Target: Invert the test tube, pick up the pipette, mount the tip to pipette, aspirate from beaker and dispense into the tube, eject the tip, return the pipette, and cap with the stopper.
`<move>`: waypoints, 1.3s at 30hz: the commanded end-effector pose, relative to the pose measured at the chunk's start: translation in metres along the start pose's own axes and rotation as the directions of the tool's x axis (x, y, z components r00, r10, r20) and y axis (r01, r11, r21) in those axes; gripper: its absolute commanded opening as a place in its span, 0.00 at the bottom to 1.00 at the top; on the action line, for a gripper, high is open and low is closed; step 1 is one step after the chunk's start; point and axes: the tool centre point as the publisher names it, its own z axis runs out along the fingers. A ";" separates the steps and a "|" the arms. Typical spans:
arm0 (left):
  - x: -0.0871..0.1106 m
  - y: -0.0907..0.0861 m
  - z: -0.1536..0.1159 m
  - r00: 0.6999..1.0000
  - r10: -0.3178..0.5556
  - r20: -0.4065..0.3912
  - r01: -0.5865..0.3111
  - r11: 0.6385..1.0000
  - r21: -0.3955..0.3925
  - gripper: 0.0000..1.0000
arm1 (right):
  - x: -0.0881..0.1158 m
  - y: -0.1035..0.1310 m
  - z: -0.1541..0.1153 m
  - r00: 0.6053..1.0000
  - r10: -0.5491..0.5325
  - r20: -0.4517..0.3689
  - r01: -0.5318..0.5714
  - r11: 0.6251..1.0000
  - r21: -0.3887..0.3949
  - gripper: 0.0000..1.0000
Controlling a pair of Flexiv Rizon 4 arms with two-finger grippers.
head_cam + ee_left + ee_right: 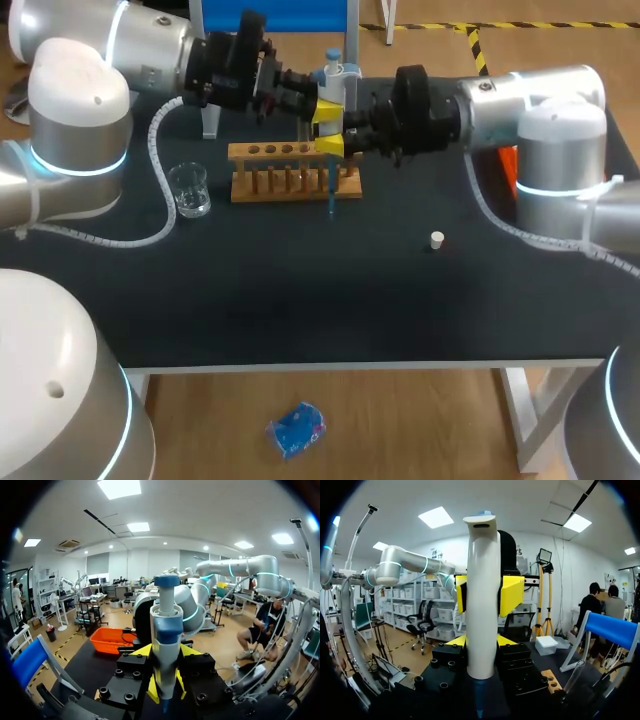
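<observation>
1. Pipette (335, 80) upright, tip down, at near-right end of rack (270, 152).
2. Left gripper (165, 680) & right gripper (480, 642) both clamped on its body, opp sides.
3. Beaker (190, 188) well left, nearer left arm.

pipette (336, 75): white and blue, upright above the wooden rack (295, 170), its blue tip (331, 203) pointing down.
beaker (189, 189): clear glass, upright, left of the rack.
stopper (437, 240): small, white, well apart to the rack's right.

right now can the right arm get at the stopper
Probably not yet: the right gripper is shut on the pipette by the rack. The stopper itself lies in the open.
</observation>
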 end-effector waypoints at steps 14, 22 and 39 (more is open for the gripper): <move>0.000 0.000 -0.001 1.000 -0.002 -0.004 0.002 1.000 -0.003 1.00 | 0.001 0.002 -0.004 1.000 -0.008 0.009 0.008 1.000 -0.015 0.00; 0.000 0.000 -0.001 1.000 -0.002 -0.004 0.002 1.000 -0.003 1.00 | 0.001 0.000 -0.020 1.000 -0.019 0.025 0.020 0.999 -0.035 0.00; 0.000 0.000 -0.001 1.000 -0.002 -0.004 0.002 1.000 -0.003 1.00 | -0.010 -0.004 -0.103 0.995 -0.026 0.101 0.031 0.998 -0.051 0.00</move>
